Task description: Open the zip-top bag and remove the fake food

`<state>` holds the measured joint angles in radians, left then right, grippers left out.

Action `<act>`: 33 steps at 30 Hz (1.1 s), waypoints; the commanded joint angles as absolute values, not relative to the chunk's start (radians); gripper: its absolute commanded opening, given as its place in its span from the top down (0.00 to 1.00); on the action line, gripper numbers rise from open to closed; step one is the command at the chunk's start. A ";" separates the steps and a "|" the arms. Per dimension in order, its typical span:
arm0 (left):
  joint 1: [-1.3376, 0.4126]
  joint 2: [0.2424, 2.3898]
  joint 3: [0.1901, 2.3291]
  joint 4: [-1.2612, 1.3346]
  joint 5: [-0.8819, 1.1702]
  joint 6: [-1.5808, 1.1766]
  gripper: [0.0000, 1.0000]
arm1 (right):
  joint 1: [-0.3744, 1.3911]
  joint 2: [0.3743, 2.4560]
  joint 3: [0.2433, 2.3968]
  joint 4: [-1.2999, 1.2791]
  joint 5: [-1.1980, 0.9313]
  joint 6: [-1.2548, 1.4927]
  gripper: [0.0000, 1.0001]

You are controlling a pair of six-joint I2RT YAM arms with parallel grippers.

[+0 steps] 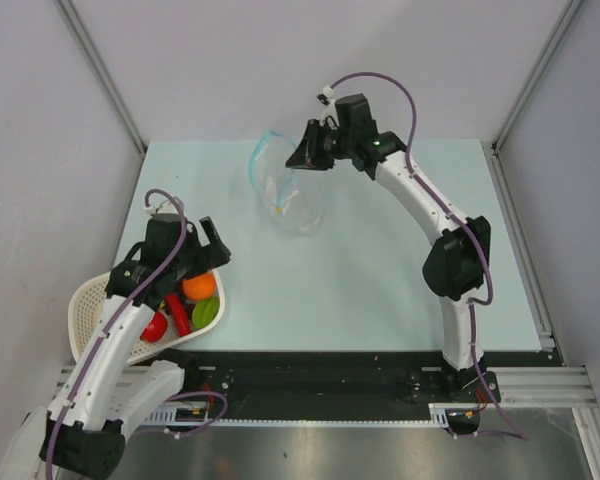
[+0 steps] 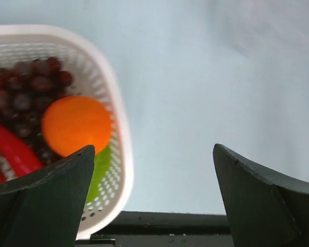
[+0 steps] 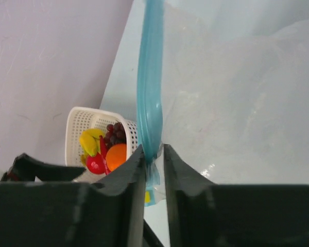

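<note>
At the near left, the left gripper [image 2: 153, 149] is seen spread wide and released. It is held above the right rim of the basket [image 2: 121, 154], with one finger over the basket and the other over the table [image 1: 380, 280]. The food [image 1: 185, 300] is found in the basket: an orange ball [image 2: 76, 125] is lodged against the rim, grapes [image 2: 31, 82] are piled behind it, a red piece [image 2: 10, 152] is laid to its left, and a green piece [image 2: 100, 164] is tucked beneath it. A yellow piece [image 3: 90, 143] is made out in the right wrist view.

Farther back, near the middle of the table, the bag [image 1: 298, 205] is stood upright with its mouth raised. Its blue strip [image 3: 149, 77] is passed between the fingers of the right gripper [image 3: 154, 149], which are set narrowly apart on either side of it. Whether the strip is pinched or loose cannot be told.
</note>
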<state>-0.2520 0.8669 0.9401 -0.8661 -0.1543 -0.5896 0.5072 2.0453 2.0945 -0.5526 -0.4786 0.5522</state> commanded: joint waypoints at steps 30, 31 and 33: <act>-0.926 0.931 0.841 -0.005 -0.193 -0.479 0.00 | 0.446 0.997 1.028 -0.611 0.063 0.510 0.00; -0.933 0.902 0.800 0.105 -0.204 -0.486 0.00 | 0.440 0.944 0.959 -0.606 0.092 0.535 0.00; -0.936 0.819 0.678 0.188 -0.225 -0.520 0.00 | 0.436 0.824 0.892 -0.595 0.098 0.581 0.00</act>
